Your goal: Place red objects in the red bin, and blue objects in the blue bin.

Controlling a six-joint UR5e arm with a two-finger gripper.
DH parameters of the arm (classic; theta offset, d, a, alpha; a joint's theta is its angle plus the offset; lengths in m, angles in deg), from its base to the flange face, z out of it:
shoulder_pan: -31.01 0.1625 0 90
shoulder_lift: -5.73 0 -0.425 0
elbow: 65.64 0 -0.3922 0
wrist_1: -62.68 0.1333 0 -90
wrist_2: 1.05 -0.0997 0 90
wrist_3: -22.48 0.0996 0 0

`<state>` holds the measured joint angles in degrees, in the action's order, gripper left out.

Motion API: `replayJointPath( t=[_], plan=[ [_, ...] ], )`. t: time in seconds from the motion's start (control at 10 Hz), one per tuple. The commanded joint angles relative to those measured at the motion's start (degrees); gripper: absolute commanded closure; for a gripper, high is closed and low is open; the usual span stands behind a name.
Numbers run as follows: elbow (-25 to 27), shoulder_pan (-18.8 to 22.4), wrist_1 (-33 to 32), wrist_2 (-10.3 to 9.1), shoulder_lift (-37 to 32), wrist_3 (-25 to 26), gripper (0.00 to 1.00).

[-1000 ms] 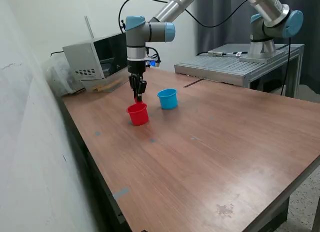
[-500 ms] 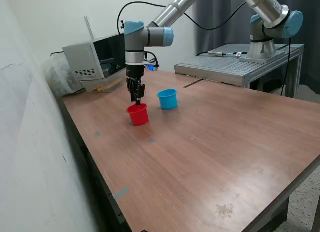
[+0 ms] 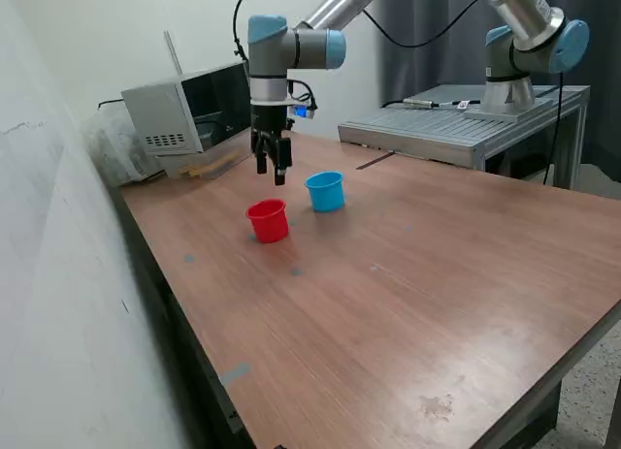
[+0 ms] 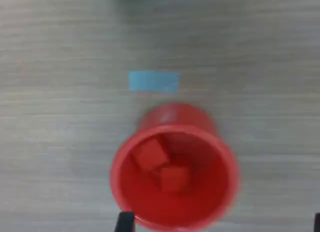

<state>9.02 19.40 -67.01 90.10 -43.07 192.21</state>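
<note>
Only the wrist view shows two red cubes point(image 4: 162, 167) lying touching inside the red bin point(image 3: 268, 220), left of the blue bin point(image 3: 325, 191). The gripper point(image 3: 275, 174) hovers above, fingers apart, empty.

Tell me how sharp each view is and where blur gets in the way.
Exterior view: sharp and evenly lit, with the red bin, the blue bin and the gripper all crisp. Wrist view: soft throughout, motion-smeared; the red bin's rim is fuzzy, yet two red cubes inside remain recognisable.
</note>
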Motion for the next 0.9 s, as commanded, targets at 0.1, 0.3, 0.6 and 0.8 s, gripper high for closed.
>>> replayJointPath(
  t=[0.1,0.3,0.6,0.8],
  plan=[
    [4.6,5.6,14.6,0.17,-15.9,1.0,0.00],
    [7.9,8.7,24.8,0.43,-27.7,7.9,0.00],
    [10.4,12.1,37.8,1.04,-38.2,14.7,0.00],
    [11.3,14.9,43.3,1.14,-42.9,15.3,0.00]
  ],
)
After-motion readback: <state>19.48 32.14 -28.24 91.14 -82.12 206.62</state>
